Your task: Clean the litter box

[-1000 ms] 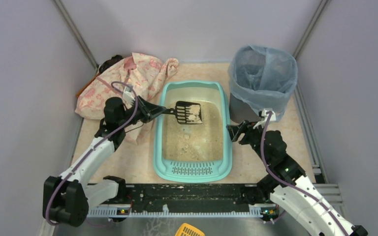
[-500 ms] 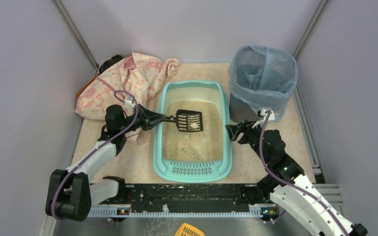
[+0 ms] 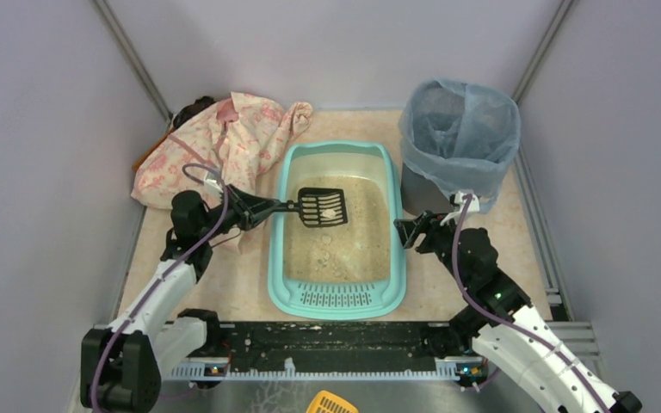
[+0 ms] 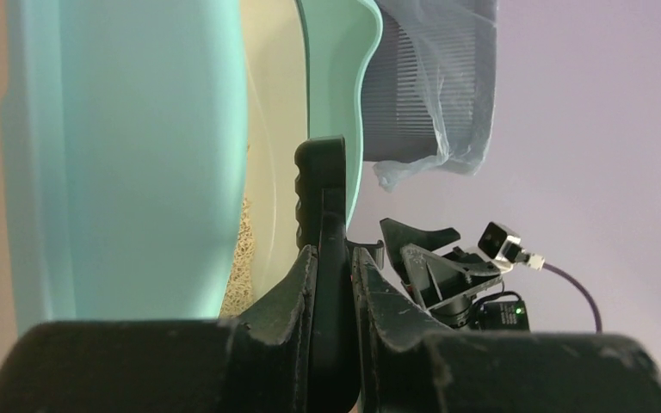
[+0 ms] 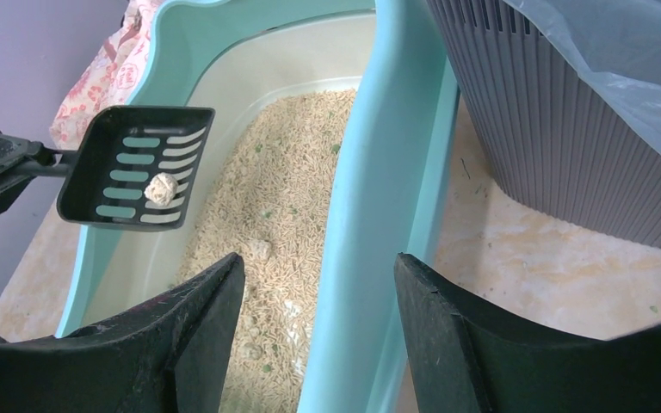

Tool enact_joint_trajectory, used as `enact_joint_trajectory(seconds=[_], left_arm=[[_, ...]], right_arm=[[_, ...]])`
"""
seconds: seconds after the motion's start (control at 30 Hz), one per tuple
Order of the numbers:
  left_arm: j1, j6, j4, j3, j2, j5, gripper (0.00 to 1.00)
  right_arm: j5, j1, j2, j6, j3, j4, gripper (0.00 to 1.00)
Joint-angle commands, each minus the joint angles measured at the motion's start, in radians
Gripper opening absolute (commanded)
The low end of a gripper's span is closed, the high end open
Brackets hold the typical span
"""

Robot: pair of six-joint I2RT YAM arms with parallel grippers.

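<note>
You've got one litter box (image 3: 336, 298), one black scoop (image 3: 311, 205), several clumps (image 5: 162, 187). You've also one bin (image 3: 417, 191), one floral cloth (image 3: 224, 142).

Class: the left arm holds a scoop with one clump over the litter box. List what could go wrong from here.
1. The clump sits loose on the slotted scoop; a tilt could roll it back into the litter box.
2. The bin stands to the box's right, beyond the open right jaws; the carry might spill outside the box or bump that arm.
3. The left jaws pinch only the thin handle; the scoop might twist.
</note>
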Motion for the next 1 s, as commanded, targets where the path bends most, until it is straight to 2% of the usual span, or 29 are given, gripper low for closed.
enact_joint_trajectory(seconds=[0.0, 0.1, 0.2, 0.3, 0.33, 0.4, 0.5, 0.67, 0.97], left_arm=[[-0.014, -0.078, 0.032, -0.027, -0.029, 0.002, 0.0], [-0.011, -0.063, 0.001, -0.008, -0.034, -0.027, 0.0], [-0.101, -0.103, 0.058, -0.002, 0.002, -0.03, 0.0], [-0.063, -0.123, 0.061, -0.041, -0.02, -0.049, 0.0], [-0.083, -0.141, 0.089, -0.049, -0.025, -0.055, 0.0], [-0.146, -0.156, 0.119, -0.024, 0.002, -0.033, 0.0], [-0.145, -0.116, 0.073, 0.026, 0.017, -0.052, 0.0], [-0.125, -0.01, -0.059, 0.254, 0.12, -0.085, 0.0], [-0.15, -0.01, -0.036, 0.652, 0.427, -0.086, 0.0]], right_arm=[[0.0, -0.004, -0.008, 0.008, -0.005, 0.057, 0.65], [-0.003, -0.004, 0.008, 0.009, -0.004, 0.061, 0.65], [-0.005, -0.004, 0.008, 0.01, -0.009, 0.07, 0.65], [-0.001, -0.004, 0.011, 0.009, -0.002, 0.062, 0.65], [-0.002, -0.004, 0.005, 0.009, -0.003, 0.059, 0.65], [0.0, -0.004, -0.002, 0.008, -0.008, 0.058, 0.65], [0.006, -0.004, 0.002, 0.003, -0.003, 0.054, 0.65], [-0.003, -0.004, -0.011, 0.007, 0.003, 0.053, 0.65], [0.04, -0.004, -0.062, -0.015, 0.029, -0.022, 0.65]])
